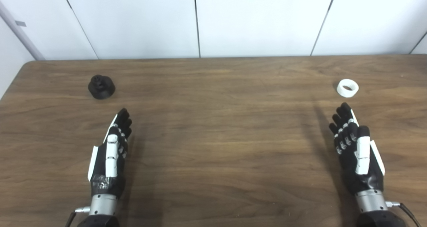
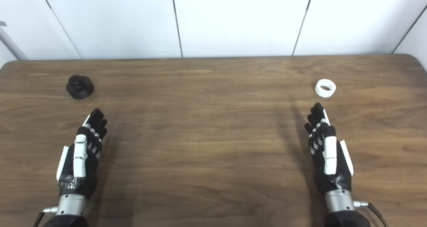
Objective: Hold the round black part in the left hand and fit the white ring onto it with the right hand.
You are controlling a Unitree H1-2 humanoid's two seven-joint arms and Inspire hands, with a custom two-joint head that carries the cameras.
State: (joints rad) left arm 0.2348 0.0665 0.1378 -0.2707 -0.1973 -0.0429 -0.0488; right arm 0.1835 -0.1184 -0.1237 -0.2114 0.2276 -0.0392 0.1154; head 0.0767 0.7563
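The round black part (image 1: 101,86) stands on the wooden table (image 1: 213,127) at the far left. A white ring (image 1: 347,88) lies flat at the far right. My left hand (image 1: 111,153) hovers over the near left of the table, edge-on with fingers stretched forward, open and holding nothing; its fingertips stop short of the black part, slightly to its right. My right hand (image 1: 355,150) mirrors it on the near right, also open, fingertips just short of the white ring.
White wall panels (image 1: 213,20) rise behind the table's far edge. The table's rounded left corner (image 1: 28,65) shows in the left eye view, its right corner (image 2: 415,58) in the right eye view.
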